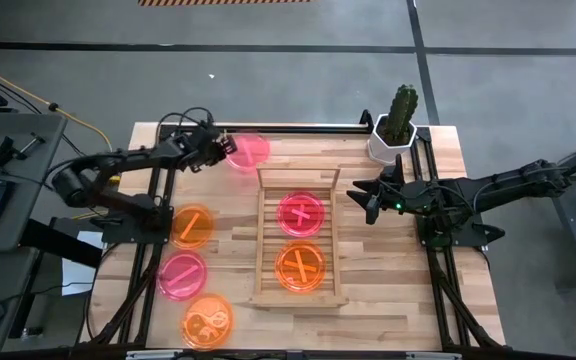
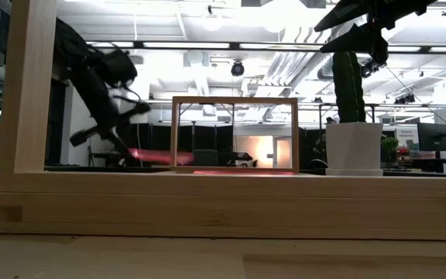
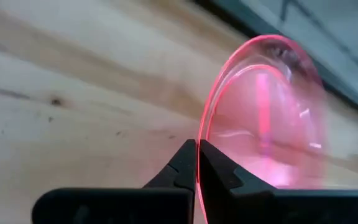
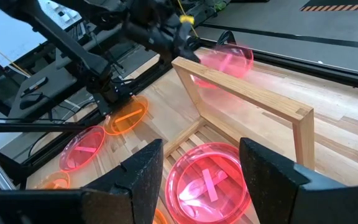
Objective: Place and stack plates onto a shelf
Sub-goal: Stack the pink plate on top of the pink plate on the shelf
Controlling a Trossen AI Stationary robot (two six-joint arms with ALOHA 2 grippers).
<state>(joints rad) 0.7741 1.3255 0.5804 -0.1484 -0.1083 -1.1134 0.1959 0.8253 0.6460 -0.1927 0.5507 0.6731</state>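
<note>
Jaws of the left gripper (image 1: 224, 146): pinched on the near rim of a pink plate (image 1: 249, 151), held near the tabletop's (image 1: 388, 270) far edge, just beyond the railed end of the shelf (image 1: 334, 250). Jaws of the right gripper (image 1: 360, 194): half open, holding nothing, waiting off the shelf's right side near the cactus pot (image 1: 392, 143).

High view. Shelf holds two plates: a pink one (image 1: 301, 212) at the railed far end, an orange one (image 1: 300, 265) at the near end. Three more lie loose on the tabletop along its left edge: orange (image 1: 193, 226), pink (image 1: 182, 275), orange (image 1: 207, 321). The carried plate lies from the jaws toward the shelf, so the left arm is the nearer one for the placement.

Low view. Carried plate (image 2: 155, 156) seen edge-on, roughly level, left of the rail frame (image 2: 235, 101) and low against it; judged to need lifting over the rail.

Left wrist view. Jaws close on the plate's thin rim (image 3: 199, 155), with the disc (image 3: 272, 118) extending away from the fingertips.

Right wrist view. Both dark fingers (image 4: 143, 171) stand well apart above the shelved pink plate (image 4: 209, 180); the carried plate (image 4: 225, 59) shows beyond the rail (image 4: 247, 93).
</note>
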